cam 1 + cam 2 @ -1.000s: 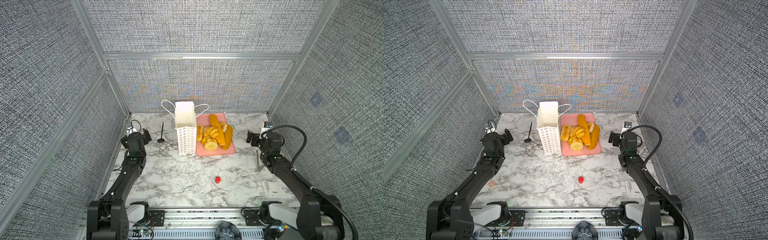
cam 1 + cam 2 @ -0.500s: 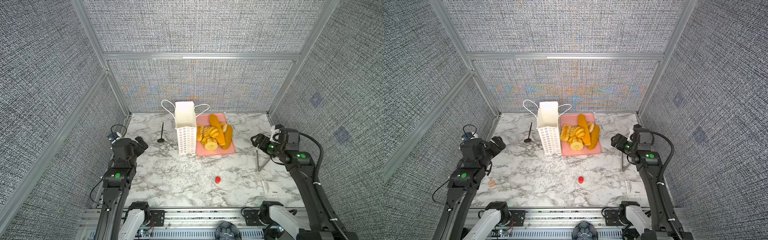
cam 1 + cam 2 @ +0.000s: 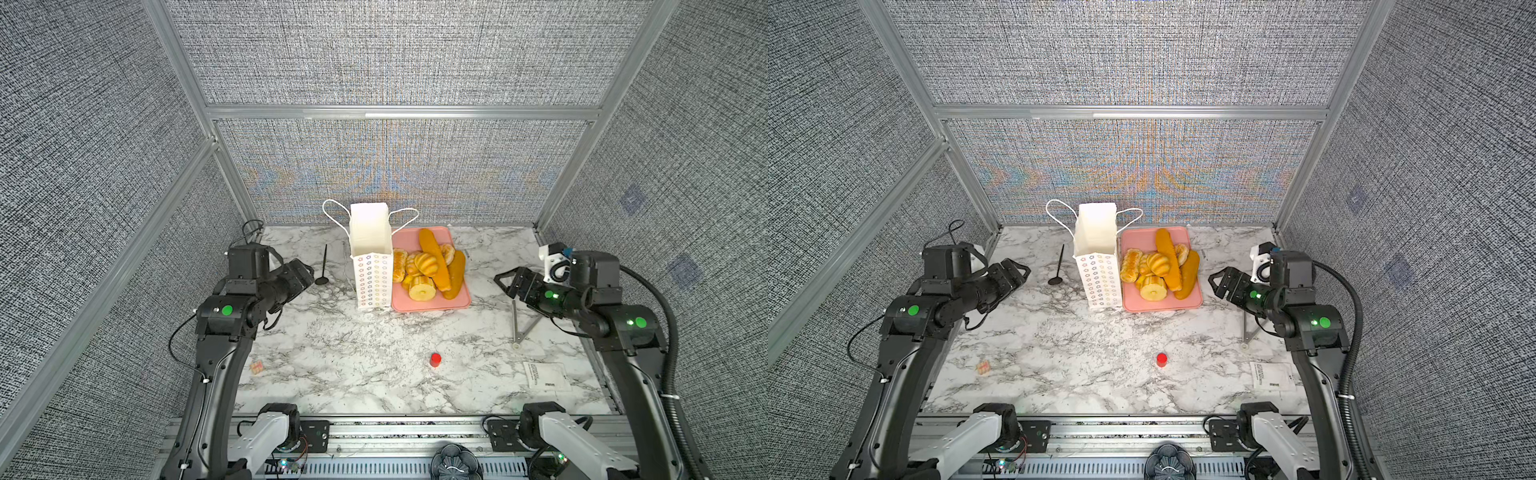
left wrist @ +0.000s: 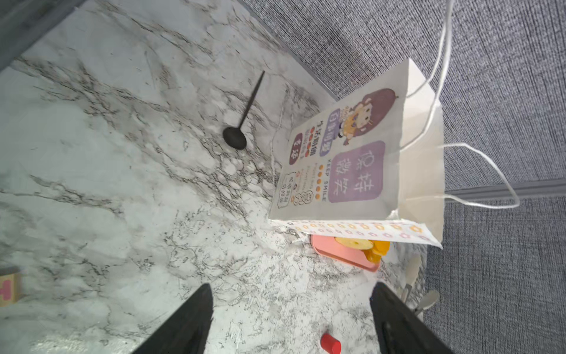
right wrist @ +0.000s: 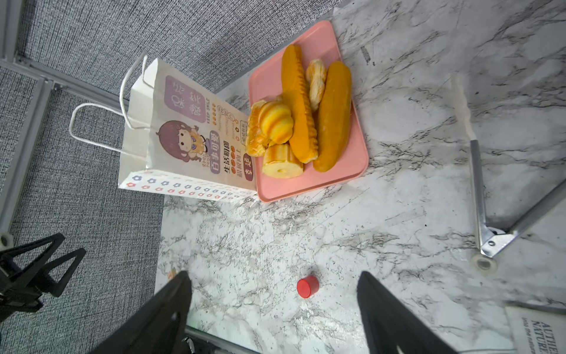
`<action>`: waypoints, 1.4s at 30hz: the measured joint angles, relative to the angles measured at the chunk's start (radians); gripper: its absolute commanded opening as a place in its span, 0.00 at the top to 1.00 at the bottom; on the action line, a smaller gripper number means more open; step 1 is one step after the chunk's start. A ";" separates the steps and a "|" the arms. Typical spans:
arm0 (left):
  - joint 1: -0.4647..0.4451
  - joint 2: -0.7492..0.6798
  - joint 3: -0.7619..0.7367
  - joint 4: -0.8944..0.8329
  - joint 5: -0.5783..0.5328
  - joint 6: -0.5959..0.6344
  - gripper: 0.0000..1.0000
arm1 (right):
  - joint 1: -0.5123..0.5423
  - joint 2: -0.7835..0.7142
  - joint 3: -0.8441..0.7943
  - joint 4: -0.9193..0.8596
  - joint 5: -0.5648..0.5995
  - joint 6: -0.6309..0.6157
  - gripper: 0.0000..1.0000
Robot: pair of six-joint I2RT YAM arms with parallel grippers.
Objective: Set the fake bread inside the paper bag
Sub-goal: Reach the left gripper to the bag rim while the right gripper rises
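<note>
The paper bag (image 3: 372, 282) (image 3: 1100, 282) stands upright at the back centre with its mouth open and its cord handles spread. Right beside it, the fake bread (image 3: 432, 259) (image 3: 1169, 259) is piled on a pink tray (image 3: 419, 303) (image 3: 1154, 305): two long loaves, ridged buns and a ring cake. My left gripper (image 3: 305, 272) (image 3: 1019, 268) hovers left of the bag, open and empty. My right gripper (image 3: 500, 280) (image 3: 1214, 280) hovers right of the tray, also open and empty. In the left wrist view the left gripper (image 4: 292, 286) faces the bag (image 4: 346, 159). In the right wrist view the right gripper (image 5: 274, 273) faces the bread (image 5: 298, 104) and the bag (image 5: 183, 135).
A small red cylinder (image 3: 435, 359) (image 5: 307, 286) stands on the marble in front of the tray. A black spoon (image 3: 323, 266) (image 4: 242, 122) lies left of the bag. Metal tongs (image 3: 519, 324) (image 5: 484, 214) and a printed packet (image 3: 546, 376) lie at the right, a small block (image 3: 257, 367) at the left.
Both arms have risen from a low folded pose at the table's sides. Their grippers now hang higher and point inward at the bag and tray. Nothing on the table has moved.
</note>
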 measured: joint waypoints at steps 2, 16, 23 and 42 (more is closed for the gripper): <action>-0.066 0.044 0.054 -0.023 -0.002 -0.010 0.18 | 0.026 0.029 0.032 -0.032 0.032 -0.001 0.18; -0.251 0.354 0.365 -0.109 -0.130 0.028 0.24 | 0.122 0.101 0.039 -0.114 0.203 0.015 0.12; -0.265 0.527 0.467 -0.117 -0.182 0.033 0.30 | 0.152 0.154 0.086 -0.115 0.238 -0.008 0.15; -0.270 0.836 0.723 -0.127 -0.296 0.040 0.78 | 0.174 0.293 0.233 -0.104 0.197 -0.162 0.27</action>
